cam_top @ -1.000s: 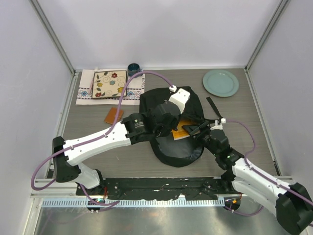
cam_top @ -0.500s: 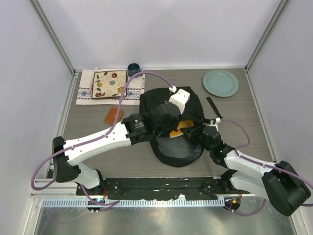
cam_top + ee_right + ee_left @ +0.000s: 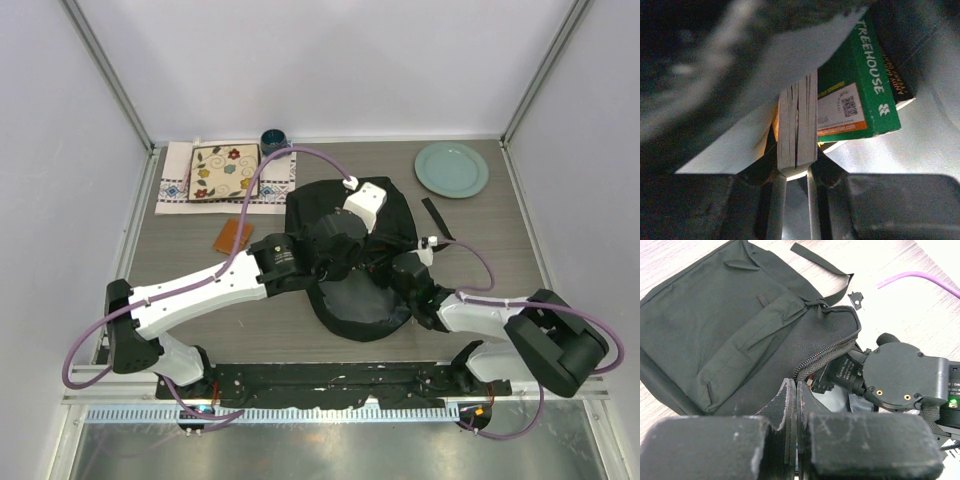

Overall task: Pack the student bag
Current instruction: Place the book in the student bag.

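Note:
The student bag (image 3: pixel 350 300) is a large black backpack lying flat at the table's centre; it also shows in the left wrist view (image 3: pixel 725 325). My left gripper (image 3: pixel 794 387) is shut, pinching the fabric just below the bag's zipper edge (image 3: pixel 825 356) and holding the opening up. My right gripper (image 3: pixel 797 167) is inside the bag, shut on the page edge of a thin book (image 3: pixel 797 120) with an orange cover. A green book marked TREEHOUSE (image 3: pixel 862 85) lies inside just behind it, beside a white sheet (image 3: pixel 755 125). From above, the right fingers are hidden in the bag.
A teal plate (image 3: pixel 451 169) sits at the back right. A patterned cloth (image 3: pixel 175 185) with a floral square plate (image 3: pixel 224 172) and a dark cup (image 3: pixel 273 139) are at the back left. A brown flat item (image 3: pixel 232 236) lies left of the bag. A black strap (image 3: pixel 437 218) trails right.
My right gripper has pushed the orange book left and deeper into the bag, so it no longer shows from above. My left arm has barely moved.

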Action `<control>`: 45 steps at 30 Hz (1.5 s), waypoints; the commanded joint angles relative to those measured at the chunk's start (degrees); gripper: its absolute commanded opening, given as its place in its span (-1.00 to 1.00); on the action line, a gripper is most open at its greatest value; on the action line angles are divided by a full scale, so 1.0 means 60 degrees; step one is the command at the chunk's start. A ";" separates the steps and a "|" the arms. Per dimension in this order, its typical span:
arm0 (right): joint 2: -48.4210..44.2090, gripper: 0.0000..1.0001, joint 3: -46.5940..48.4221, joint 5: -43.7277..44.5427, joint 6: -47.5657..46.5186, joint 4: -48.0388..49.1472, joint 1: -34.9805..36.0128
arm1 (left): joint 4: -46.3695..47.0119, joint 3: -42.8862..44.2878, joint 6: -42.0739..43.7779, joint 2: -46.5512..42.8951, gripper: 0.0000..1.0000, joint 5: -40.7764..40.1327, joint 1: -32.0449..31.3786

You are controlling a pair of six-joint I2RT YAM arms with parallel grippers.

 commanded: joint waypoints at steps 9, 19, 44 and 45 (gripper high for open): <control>0.0551 0.09 -0.0222 0.0053 -0.0320 0.1391 0.0099 | 0.0732 -0.0308 -0.0082 -0.0644 -1.00 -0.0182 -0.0058; -0.2730 0.33 -0.0692 -0.0182 -0.0979 -0.2135 0.0114 | 0.0893 -0.0631 -0.0083 -0.0718 -1.00 -0.0197 -0.0058; 0.0329 -0.81 0.0728 -0.0475 -0.1331 0.0528 0.0129 | 0.0820 -0.0763 -0.0170 -0.0850 -1.00 -0.0197 -0.0058; 0.0402 -0.81 0.0714 -0.0475 -0.1346 0.0541 0.0129 | 0.0805 -0.0763 -0.0170 -0.0864 -1.00 -0.0182 -0.0058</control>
